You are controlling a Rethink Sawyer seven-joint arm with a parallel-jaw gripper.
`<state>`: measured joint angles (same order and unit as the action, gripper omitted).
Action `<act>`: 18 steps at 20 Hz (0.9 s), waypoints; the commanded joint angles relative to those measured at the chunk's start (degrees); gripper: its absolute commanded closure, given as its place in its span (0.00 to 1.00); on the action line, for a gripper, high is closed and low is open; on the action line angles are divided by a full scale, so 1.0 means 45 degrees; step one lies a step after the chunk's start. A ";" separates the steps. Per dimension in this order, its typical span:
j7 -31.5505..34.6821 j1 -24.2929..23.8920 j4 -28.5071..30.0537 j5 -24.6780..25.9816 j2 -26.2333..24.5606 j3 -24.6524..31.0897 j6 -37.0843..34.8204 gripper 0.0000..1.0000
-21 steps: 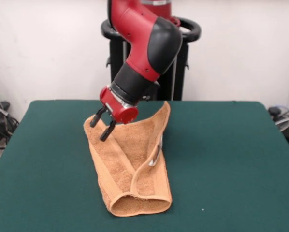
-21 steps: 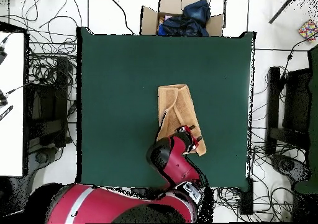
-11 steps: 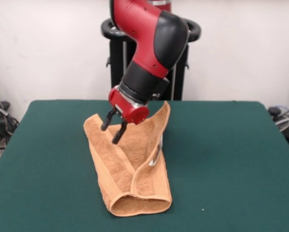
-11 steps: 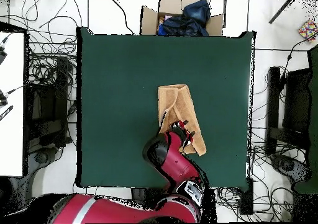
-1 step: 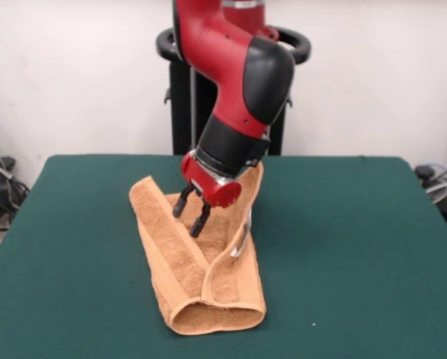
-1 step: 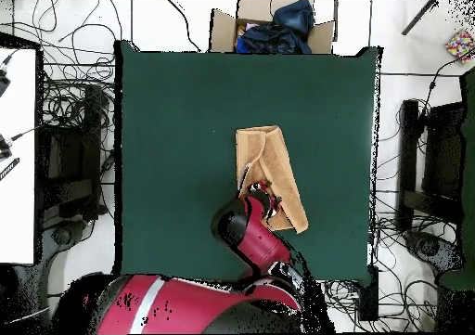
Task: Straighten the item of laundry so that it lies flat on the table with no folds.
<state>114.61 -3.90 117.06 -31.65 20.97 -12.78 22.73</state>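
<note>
The item of laundry [image 5: 180,271] is an orange-tan towel folded lengthwise into a long bundle, with both long sides turned in over the middle. It lies slantwise on the green table [image 5: 358,247]. In the overhead view the laundry [image 6: 263,157] sits a little right of the table [image 6: 176,118] centre. My gripper [image 5: 187,222] hangs just above the towel's far half, tilted, its two black fingers [image 5: 180,204] spread open with nothing between them. The overhead view shows the gripper [image 6: 266,199] over the towel's lower end, where the arm hides part of the cloth.
A cardboard box [image 6: 269,30] holding dark cloth stands off the table's top edge in the overhead view. Cables lie on the floor on both sides. A white desk [image 6: 17,155] is at left, black furniture [image 6: 431,164] at right.
The gripper has moved from the towel's left edge to the right and a little lower, over the towel's middle fold. It stayed open. The towel has not moved.
</note>
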 commanded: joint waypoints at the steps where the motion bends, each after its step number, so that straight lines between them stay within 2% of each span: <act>1: 0.2206 0.0055 -0.1039 -0.0564 -0.0765 0.1235 -0.1437 0.00; 10: 0.1948 0.0635 -0.0869 -0.1049 -0.0317 0.0759 -0.2524 0.00; 12: 0.2053 0.1077 -0.0903 -0.1440 -0.0501 0.0385 -0.2056 0.00; 18: 0.2633 0.1025 -0.1566 -0.1353 -0.1901 0.0195 0.0569 0.00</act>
<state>114.61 -0.55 116.79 -33.21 19.18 -13.04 20.29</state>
